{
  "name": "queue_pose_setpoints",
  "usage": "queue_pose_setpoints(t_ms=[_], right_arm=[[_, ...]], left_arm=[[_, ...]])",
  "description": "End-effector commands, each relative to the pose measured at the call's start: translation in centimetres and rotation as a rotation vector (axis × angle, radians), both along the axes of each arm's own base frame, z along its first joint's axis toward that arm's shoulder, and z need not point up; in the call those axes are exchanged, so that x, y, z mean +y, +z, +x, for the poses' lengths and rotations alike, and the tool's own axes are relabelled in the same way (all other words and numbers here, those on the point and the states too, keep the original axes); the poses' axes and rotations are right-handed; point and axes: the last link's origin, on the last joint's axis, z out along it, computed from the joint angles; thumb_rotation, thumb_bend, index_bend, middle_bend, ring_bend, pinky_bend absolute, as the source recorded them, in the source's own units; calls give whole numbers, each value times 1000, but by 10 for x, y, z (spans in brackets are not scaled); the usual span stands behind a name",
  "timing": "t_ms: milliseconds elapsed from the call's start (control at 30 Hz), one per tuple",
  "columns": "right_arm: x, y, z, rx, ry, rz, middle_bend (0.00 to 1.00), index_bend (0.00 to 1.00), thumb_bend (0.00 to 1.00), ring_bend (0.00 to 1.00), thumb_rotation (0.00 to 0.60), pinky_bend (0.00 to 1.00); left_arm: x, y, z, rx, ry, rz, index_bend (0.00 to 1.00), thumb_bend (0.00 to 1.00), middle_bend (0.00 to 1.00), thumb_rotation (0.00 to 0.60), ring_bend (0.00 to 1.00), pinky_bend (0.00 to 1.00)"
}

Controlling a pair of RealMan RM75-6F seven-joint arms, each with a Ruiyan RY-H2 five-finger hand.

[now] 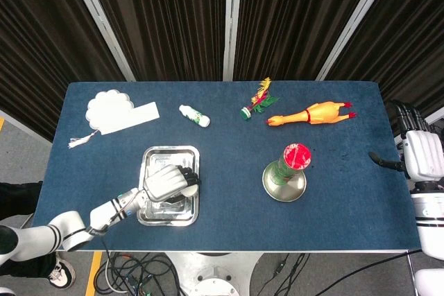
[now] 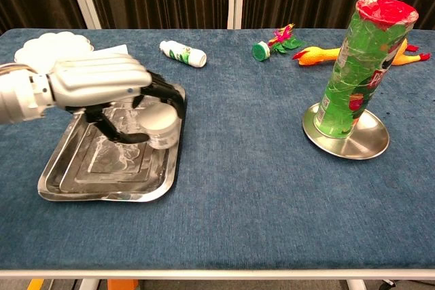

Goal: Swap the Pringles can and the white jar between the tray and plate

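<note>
My left hand [image 1: 165, 182] [image 2: 100, 87] grips the small white jar [image 1: 189, 187] [image 2: 158, 124] over the right side of the steel tray [image 1: 170, 158] [image 2: 88, 175]. Whether the jar touches the tray I cannot tell. The green Pringles can [image 1: 294, 161] [image 2: 357, 59] with its red lid stands upright on the round metal plate [image 1: 277, 189] [image 2: 371, 145] to the right. My right hand [image 1: 420, 154] stays off the table's right edge, fingers spread and holding nothing, seen only in the head view.
A white bottle [image 1: 194, 115] [image 2: 183, 53] lies behind the tray. A feathered toy [image 1: 258, 98] [image 2: 275, 40] and a rubber chicken [image 1: 312, 113] [image 2: 319, 53] lie at the back right. White paper pieces [image 1: 114, 110] [image 2: 54, 49] sit at the back left.
</note>
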Motion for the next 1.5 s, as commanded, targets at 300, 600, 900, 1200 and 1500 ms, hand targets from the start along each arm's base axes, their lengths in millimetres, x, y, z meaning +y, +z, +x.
queue_pose_setpoints(t_ms=[300,600,900,1200,1500], right_arm=[[-1,-7,5,13,3,19,56,0,74,0,600,142],[0,-6,3,13,-2,16,57,0,74,0,600,142],[15,-4,-6,63,-14,23,53,0,69,0,600,143],[78,-21,-51,146,-122,-1,12,0,50,0,600,5],[131,-89,-82,163,-171,181,0,0,50,0,600,0]], left_arm=[[19,4,-29,6,127,51,362,352,350,600,305,515],[23,7,-37,62,174,72,104,272,116,600,95,364],[-1,69,-74,1,356,305,87,213,98,600,80,343],[-79,113,-155,-107,678,552,92,169,94,600,52,298],[-118,122,-189,-168,782,628,92,154,88,600,38,241]])
